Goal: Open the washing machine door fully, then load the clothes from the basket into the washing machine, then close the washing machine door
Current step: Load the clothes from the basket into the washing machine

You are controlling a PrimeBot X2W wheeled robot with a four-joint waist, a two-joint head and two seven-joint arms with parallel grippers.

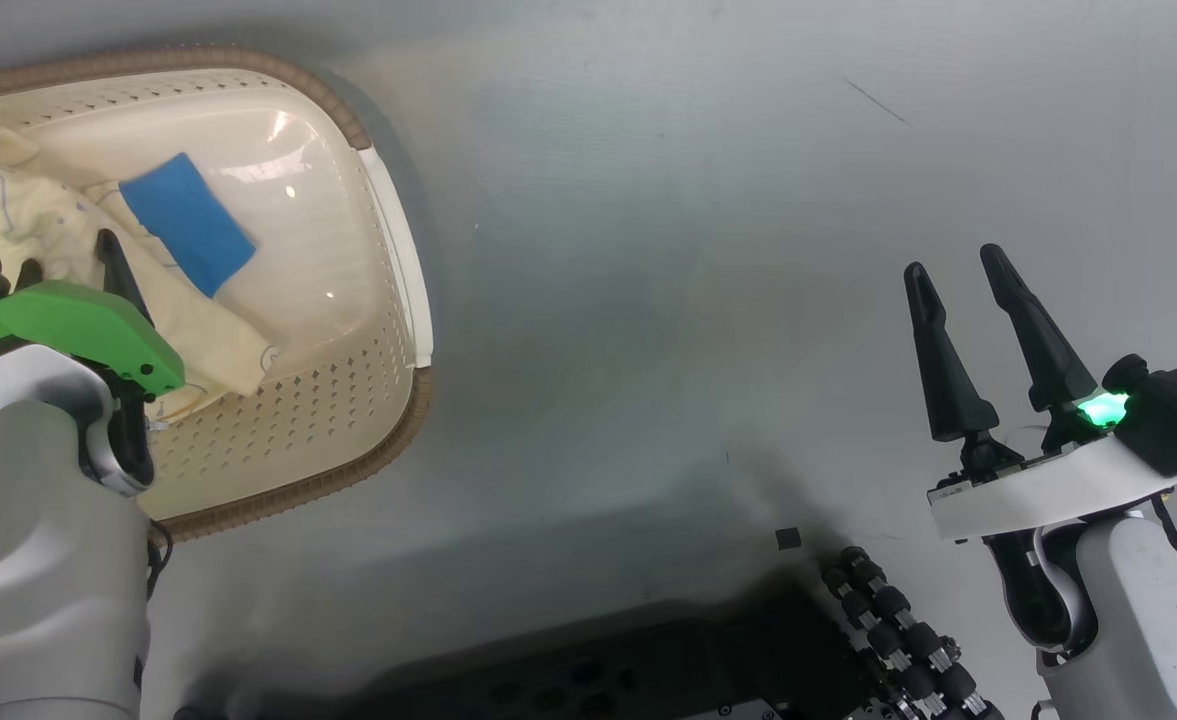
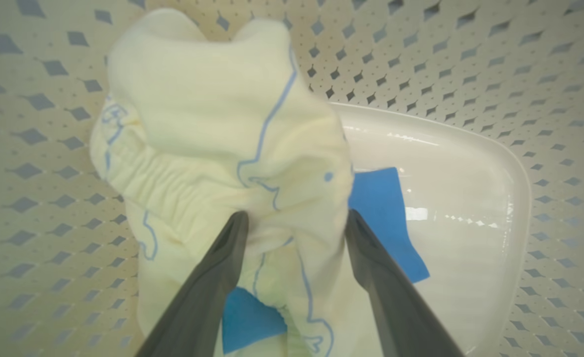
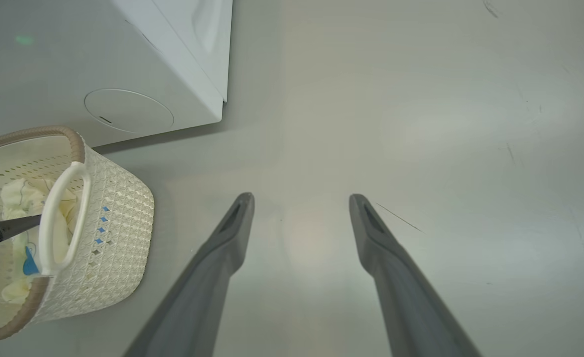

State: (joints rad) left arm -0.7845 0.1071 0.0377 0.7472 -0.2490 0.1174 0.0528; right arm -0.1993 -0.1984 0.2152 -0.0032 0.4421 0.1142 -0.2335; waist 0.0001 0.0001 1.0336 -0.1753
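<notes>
Left gripper (image 2: 295, 218) sits in the basket (image 2: 470, 74), fingers (image 2: 207, 282) apart astride the clothes (image 2: 212, 124) at the frame's left edge; right gripper (image 1: 953, 262), fingers also apart, hangs well away at lower right.

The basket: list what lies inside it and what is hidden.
Inside the basket lie pale yellow clothes with blue line prints and a blue cloth. The open left pincer straddles a yellow fold. The clothes hide part of the blue cloth and the basket bottom beneath.
</notes>
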